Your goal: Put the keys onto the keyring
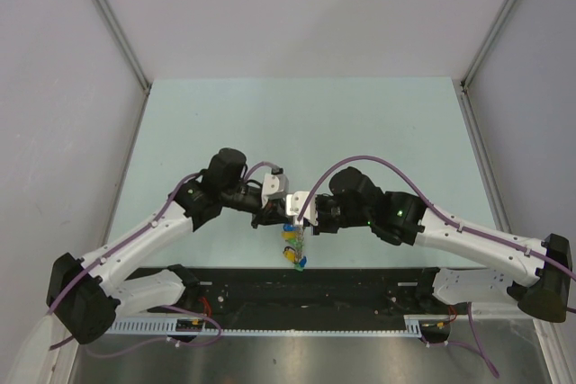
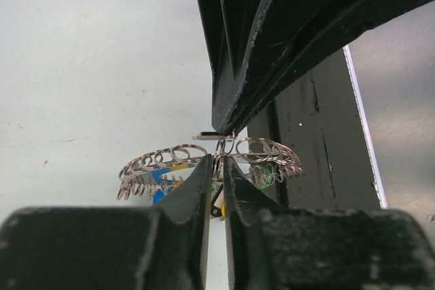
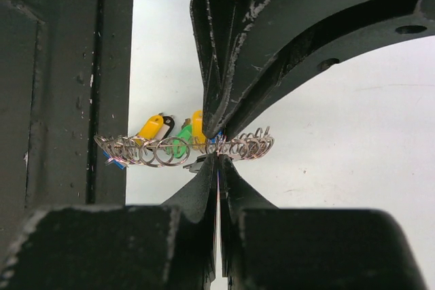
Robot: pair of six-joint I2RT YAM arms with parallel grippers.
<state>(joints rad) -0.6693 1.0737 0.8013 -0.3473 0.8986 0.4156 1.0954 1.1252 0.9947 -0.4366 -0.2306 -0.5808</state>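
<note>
Metal keyring [image 3: 163, 149] w/ keys [image 3: 151, 127] in tight grip of L tool [image 2: 219, 165] & R tool [image 3: 217, 159]

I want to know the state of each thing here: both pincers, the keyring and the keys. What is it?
keyring, held level in the air, gripped by both arms.
left pincer, shut on the keyring's wire.
right pincer, shut on the keyring, tip to tip with the left pincer.
keys, clustered by the keyring, apparently hanging from it.
</note>
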